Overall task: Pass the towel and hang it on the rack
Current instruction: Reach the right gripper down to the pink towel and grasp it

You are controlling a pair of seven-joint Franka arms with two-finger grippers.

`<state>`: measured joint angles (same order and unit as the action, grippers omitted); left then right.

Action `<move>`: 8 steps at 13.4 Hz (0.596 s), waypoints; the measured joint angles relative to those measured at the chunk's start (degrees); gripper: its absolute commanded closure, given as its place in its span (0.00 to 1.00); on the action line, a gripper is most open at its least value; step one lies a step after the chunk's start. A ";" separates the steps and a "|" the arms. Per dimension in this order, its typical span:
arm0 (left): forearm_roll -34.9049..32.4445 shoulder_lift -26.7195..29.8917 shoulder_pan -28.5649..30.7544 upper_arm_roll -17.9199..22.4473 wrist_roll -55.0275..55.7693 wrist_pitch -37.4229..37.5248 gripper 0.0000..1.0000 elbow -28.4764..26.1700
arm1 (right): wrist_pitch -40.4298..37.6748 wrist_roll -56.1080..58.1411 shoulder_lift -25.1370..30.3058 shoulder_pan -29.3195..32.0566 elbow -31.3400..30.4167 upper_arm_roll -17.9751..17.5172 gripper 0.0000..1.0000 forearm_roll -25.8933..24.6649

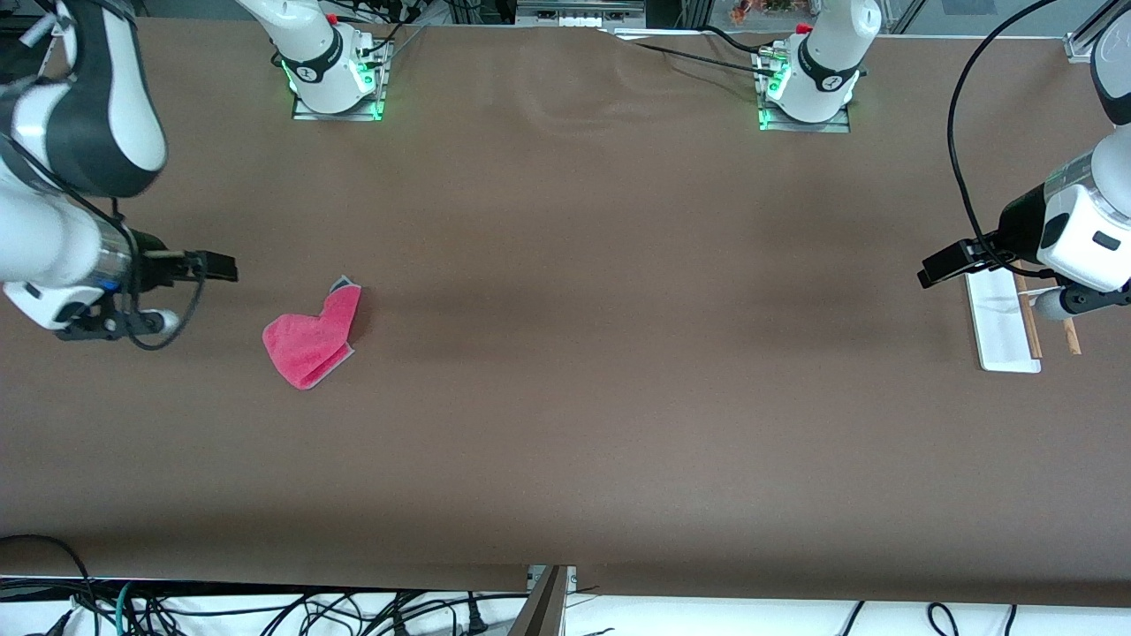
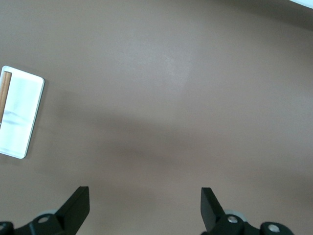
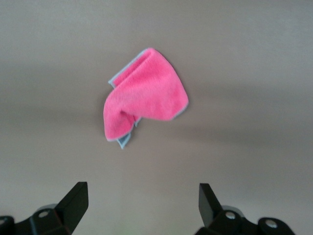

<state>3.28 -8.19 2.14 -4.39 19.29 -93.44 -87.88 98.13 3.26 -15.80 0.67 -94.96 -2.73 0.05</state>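
Here both jaws gape empty, right gripper point(image 3: 142, 205) near towel point(image 1: 314, 337), left gripper point(image 2: 145, 210) beside rack point(image 1: 1003, 320).

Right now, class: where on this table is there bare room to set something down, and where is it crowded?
The widest bare patch is the table between the towel and the rack, and the whole strip nearer the camera. It is tighter at the ends: the open right gripper hangs beside the towel, and the open left gripper hangs by the rack.
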 measured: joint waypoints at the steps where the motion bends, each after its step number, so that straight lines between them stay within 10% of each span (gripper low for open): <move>1: 0.00 0.00 0.00 0.00 0.00 0.00 0.00 0.00 | 2.80 0.00 -0.87 -0.02 -1.46 -0.27 0.00 0.22; 8: 0.00 -0.01 0.00 0.00 0.00 0.00 0.00 0.06 | 21.65 -0.05 -6.59 -1.59 -11.82 -0.97 0.00 0.42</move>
<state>3.28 -8.21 2.14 -4.39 19.29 -93.44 -87.82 119.79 3.22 -22.39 -0.92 -106.78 -3.70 0.47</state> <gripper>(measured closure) 0.000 0.000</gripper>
